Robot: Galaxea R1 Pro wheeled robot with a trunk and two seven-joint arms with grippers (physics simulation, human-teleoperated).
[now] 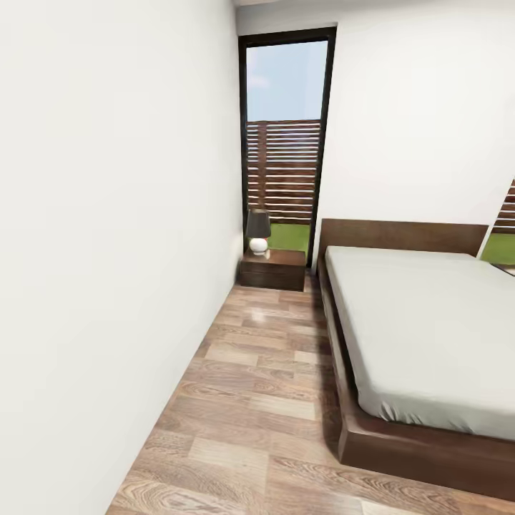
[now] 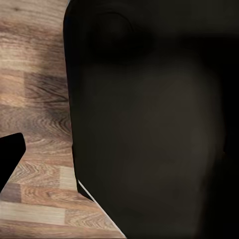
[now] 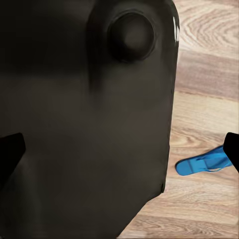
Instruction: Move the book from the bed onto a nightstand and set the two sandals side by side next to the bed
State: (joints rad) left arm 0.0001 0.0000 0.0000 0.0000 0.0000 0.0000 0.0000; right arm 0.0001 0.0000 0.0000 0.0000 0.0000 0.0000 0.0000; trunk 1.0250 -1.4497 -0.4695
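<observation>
Both wrist views are largely blocked by a big black body of the robot (image 3: 84,124), so whether either gripper is released or clenched cannot be told; only dark finger edges (image 2: 9,158) intrude at the frame borders. In the right wrist view one blue sandal (image 3: 203,162) lies flat on the wood-plank floor (image 3: 209,74) just beside that black body, its far end cut off by a dark finger; which end is toe or heel is hard to make out. From the head camera, the bed (image 1: 422,336) fills the right side, its long axis running near to far toward the headboard, its right part cut off. The mattress top in view is bare. At the far left corner a nightstand (image 1: 273,270) carries a small lamp (image 1: 258,232), before a tall dark-framed window (image 1: 285,136). A white wall (image 1: 107,250) runs along the left.
</observation>
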